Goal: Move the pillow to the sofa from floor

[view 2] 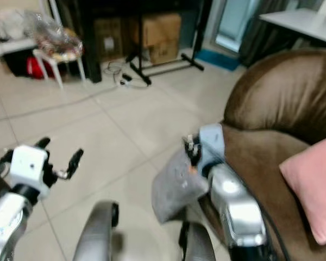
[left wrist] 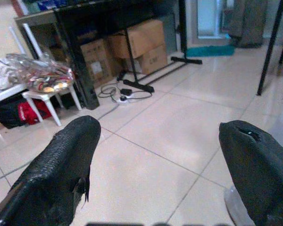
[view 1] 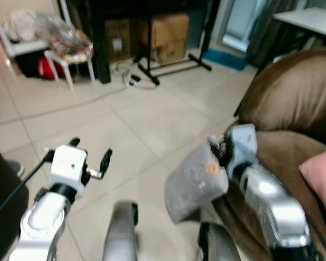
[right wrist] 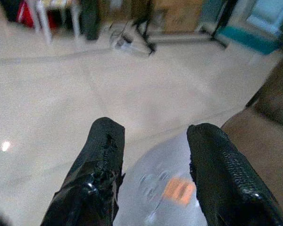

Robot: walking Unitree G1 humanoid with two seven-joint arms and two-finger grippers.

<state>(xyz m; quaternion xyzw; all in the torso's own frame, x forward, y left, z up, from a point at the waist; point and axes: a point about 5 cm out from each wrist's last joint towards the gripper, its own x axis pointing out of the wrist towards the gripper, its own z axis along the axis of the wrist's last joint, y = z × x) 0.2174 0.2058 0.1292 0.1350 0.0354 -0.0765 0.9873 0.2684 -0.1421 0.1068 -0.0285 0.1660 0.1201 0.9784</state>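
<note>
The right claw (view 1: 220, 155) is open at the top edge of a grey pillow (view 1: 194, 185), which rests on the floor (view 1: 125, 119) just beside the front of the brown sofa (view 1: 293, 109), where a pink cushion (view 1: 321, 179) already lies. The pillow looks soft and light, so a pinch deep into a corner or edge should hold it best. The left claw (view 1: 89, 155) hovers over the tiles, wide open and empty.
</note>
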